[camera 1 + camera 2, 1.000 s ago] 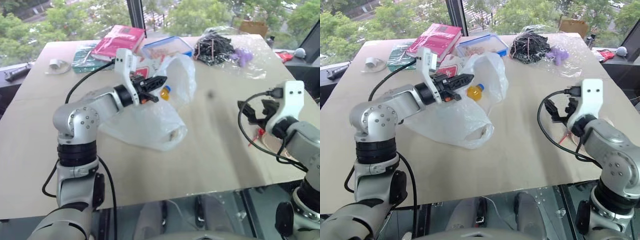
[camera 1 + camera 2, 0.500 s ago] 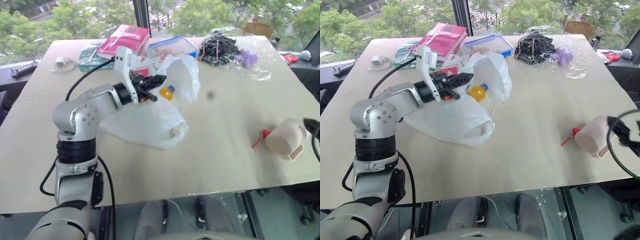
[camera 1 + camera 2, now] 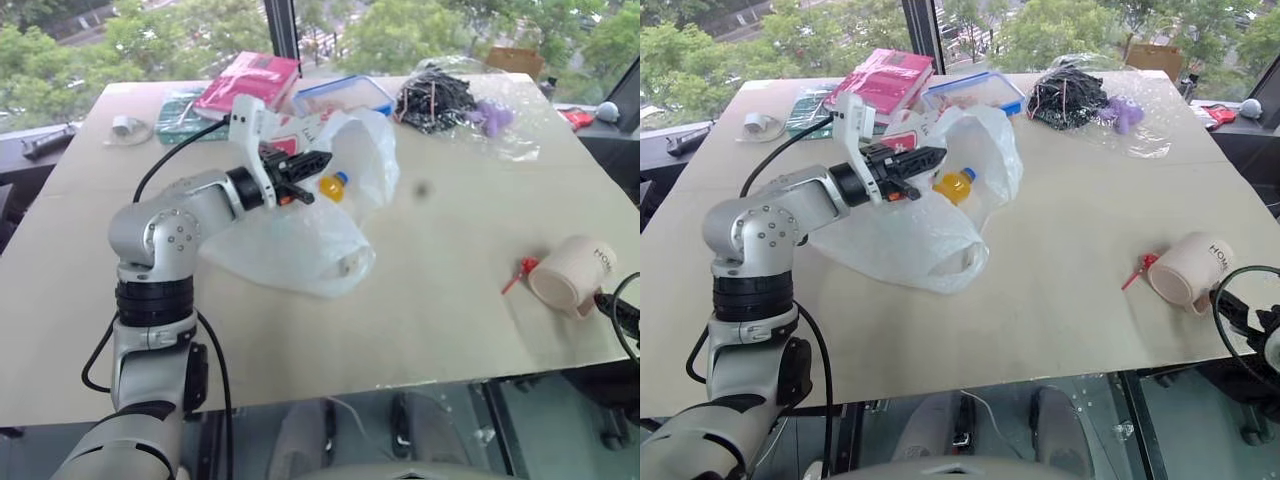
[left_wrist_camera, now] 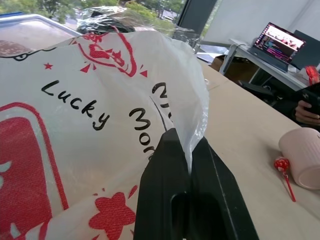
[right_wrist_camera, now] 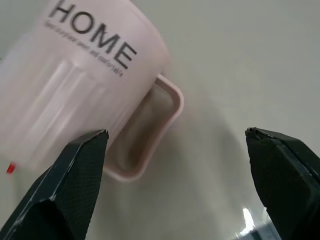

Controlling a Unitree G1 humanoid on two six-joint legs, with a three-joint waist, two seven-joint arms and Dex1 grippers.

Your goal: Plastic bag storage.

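Observation:
The plastic bag point(image 3: 300, 240), thin white with red pictures and black lettering, lies crumpled left of the table's middle. Its upper edge is raised. My left gripper point(image 4: 182, 145) is shut on that raised edge point(image 3: 322, 160). An orange bottle with a blue cap point(image 3: 331, 187) shows through the bag just below the fingers. My right gripper point(image 5: 175, 132) is open, low at the table's right front edge. It faces the handle of a pink mug point(image 3: 570, 275) lying on its side. Its fingers point(image 5: 75, 170) stand apart from the mug.
Along the far edge are a pink book point(image 3: 245, 80), a blue-rimmed clear box point(image 3: 340, 95), a clear bag of black bits with a purple thing point(image 3: 445, 100), a green packet point(image 3: 175, 110) and a tape roll point(image 3: 122, 125). A red lollipop point(image 3: 518, 272) lies beside the mug.
My right arm has swung right, down and back to the table's right edge, uncovering the pink mug. The left gripper and the bag have stayed put.

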